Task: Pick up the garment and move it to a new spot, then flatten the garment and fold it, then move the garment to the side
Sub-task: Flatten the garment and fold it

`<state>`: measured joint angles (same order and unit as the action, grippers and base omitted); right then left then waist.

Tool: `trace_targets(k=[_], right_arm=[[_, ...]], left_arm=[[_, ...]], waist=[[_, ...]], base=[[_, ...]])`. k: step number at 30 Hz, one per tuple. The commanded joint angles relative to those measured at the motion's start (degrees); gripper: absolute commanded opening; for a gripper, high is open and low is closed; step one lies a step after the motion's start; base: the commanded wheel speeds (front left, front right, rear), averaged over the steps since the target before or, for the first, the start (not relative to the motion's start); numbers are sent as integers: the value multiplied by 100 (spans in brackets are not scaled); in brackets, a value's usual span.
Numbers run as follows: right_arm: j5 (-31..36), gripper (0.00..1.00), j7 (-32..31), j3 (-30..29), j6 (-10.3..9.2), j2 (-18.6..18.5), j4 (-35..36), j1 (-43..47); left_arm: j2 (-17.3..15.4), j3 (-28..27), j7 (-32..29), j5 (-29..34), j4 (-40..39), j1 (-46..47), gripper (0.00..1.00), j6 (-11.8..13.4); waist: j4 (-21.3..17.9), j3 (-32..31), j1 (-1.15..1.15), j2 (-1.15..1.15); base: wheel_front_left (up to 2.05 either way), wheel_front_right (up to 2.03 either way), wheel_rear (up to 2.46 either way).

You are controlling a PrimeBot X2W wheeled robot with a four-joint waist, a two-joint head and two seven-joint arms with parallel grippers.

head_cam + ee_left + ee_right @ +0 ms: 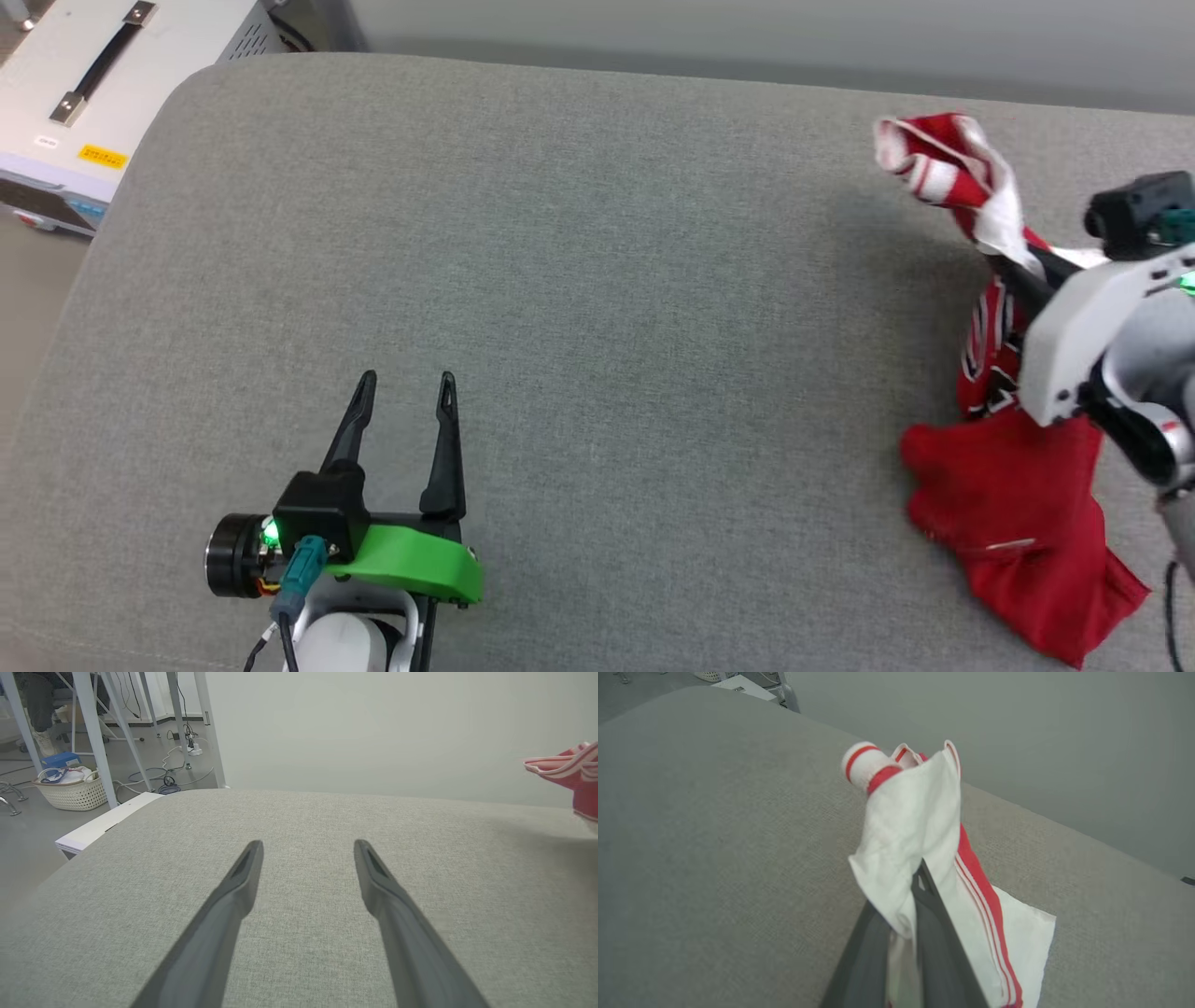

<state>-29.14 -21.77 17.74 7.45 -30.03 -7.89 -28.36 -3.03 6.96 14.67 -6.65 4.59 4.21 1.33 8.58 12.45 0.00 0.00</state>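
The garment point(1018, 495), a red T-shirt with white sleeves and red-and-white striped trim, hangs crumpled at the right side of the grey padded surface point(597, 308). My right gripper point(1004, 261) is shut on a white sleeve, lifting the upper part while the red hem still rests on the surface. In the right wrist view the garment point(915, 830) bunches over the shut right gripper point(917, 877). My left gripper point(406, 383) stands open at the lower left, nothing between its fingers. From the left wrist, the left gripper point(308, 847) hovers over bare fabric, with the garment point(574, 772) at the far right.
A pale equipment case point(93, 103) with a black handle sits off the surface's back left corner. In the left wrist view, a woven basket point(70, 791), cables and white frame legs point(93, 732) stand on the floor beyond the surface's left edge.
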Motion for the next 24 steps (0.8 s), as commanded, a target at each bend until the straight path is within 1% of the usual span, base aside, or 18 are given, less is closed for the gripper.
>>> trace_targets(k=[1, 4, 7, 11, 14, 16, 19, 22, 23, 24], right_arm=[[60, 0, -8, 160, 3, 145, 31, -203], [126, 0, 29, 676, 3, 421, -90, -506], [125, 0, 108, 1237, 3, 690, -369, -733], [156, 0, 309, 2139, 3, 999, -941, -926], [43, 0, 444, 2896, 3, 1226, -1366, -889], [-64, 0, 504, 3350, 3, 1320, -1606, -831], [-272, 0, 645, 3818, 3, 1408, -1930, -773], [-435, 1, 800, 4087, 3, 1449, -2154, -799], [-493, 45, 874, 4141, 3, 1458, -2218, -824], [-518, 100, 955, 4168, 3, 1454, -2253, -857]], left_arm=[[15, -8, 33, -75, 0, -7, 100, 36], [15, -1, 33, -98, 5, 24, 100, 57], [15, 20, 33, -126, 5, 35, 100, 82], [15, 60, 33, -168, 26, 65, 100, 110], [15, 85, 33, -193, 42, 76, 100, 133], [15, 98, 33, -200, 47, 71, 100, 147], [15, 92, 33, -202, 68, 56, 100, 162], [15, 77, 33, -190, 92, 40, 100, 165], [15, 69, 33, -181, 103, 34, 100, 163], [15, 65, 33, -173, 111, 27, 100, 159]], waist=[[119, 62, 0, 0], [229, 123, 0, 0], [315, 175, 0, 0], [399, 231, 0, 0], [434, 250, 0, 0], [440, 244, 0, 0], [420, 212, 0, 0], [368, 163, 0, 0], [340, 132, 0, 0], [324, 109, 0, 0]], base=[[0, 0, 0], [0, 0, 0], [0, 0, 0], [0, 0, 0], [0, 0, 0], [0, 0, 0], [0, 0, 0], [0, 0, 0], [0, 0, 0], [0, 0, 0]])
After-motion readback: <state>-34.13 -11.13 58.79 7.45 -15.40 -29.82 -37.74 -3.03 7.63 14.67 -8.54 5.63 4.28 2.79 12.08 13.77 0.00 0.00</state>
